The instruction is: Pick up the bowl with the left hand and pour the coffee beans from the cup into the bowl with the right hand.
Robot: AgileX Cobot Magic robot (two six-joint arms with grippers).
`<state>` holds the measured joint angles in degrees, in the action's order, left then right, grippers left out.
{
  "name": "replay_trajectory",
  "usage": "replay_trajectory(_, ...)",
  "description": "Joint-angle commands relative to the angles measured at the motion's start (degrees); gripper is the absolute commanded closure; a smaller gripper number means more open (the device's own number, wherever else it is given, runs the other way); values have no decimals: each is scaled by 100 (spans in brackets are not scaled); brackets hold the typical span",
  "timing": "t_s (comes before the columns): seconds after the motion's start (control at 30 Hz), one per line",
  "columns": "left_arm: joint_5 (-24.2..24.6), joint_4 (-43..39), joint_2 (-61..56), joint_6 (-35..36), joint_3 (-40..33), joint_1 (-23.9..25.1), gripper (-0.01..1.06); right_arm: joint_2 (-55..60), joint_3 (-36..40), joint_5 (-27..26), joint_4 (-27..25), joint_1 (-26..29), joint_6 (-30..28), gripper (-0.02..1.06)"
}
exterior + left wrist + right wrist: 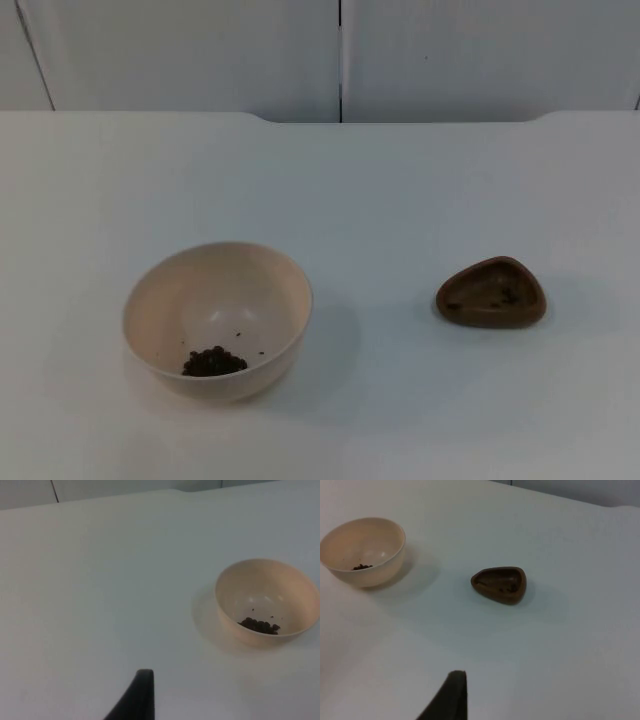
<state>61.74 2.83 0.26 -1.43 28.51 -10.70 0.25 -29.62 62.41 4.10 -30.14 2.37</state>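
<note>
Left gripper (142,692) is hanging above bare table (100,580) with the bowl (267,602) off ahead of it, well apart, and honestly I can't tell if it's spread or pinched since just one black fingertip pokes into the left wrist view. Same story for the right gripper (451,695): one fingertip showing, so no call on spread or pinched, and it's parked back from the cup (499,584) with nothing in its grasp. Going by how things lie, both arms look like they're just waiting off to the sides, which leaves the two dishes sitting free on the table. Nearest in the top view is the cream bowl, standing upright on the left half of the table with a small dark heap of coffee beans (213,362) at the bottom (plus a couple of stray specks up the inner wall). Slightly further back and over to the right, well apart from the bowl, sits the little brown cup, more a rounded-triangle dish really, upright and looking just about empty apart from maybe a bit of dark residue. My guess is the pour is already done.
</note>
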Motion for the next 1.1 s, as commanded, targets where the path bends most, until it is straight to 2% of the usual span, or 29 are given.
replay_trajectory(0.0,-6,-37,-26,23,-28,25,0,-25,20,-69,-25,-36,-44,-1)
replay_trajectory(0.2,-6,-37,-26,23,-28,323,0,-25,20,-69,-25,-36,-44,-1)
replay_trajectory(0.5,-6,-37,-26,23,-28,1214,0,-25,20,-69,-25,-36,-44,-1)
replay_trajectory(0.8,-6,-37,-26,23,-28,1330,0,-25,20,-69,-25,1,-44,-1)
replay_trajectory(0.97,-6,-37,-26,23,-28,1330,0,-25,20,-69,-25,393,-44,-1)
replay_trajectory(1.07,-6,-37,-26,23,-28,1330,0,-25,20,-69,-25,837,-44,-1)
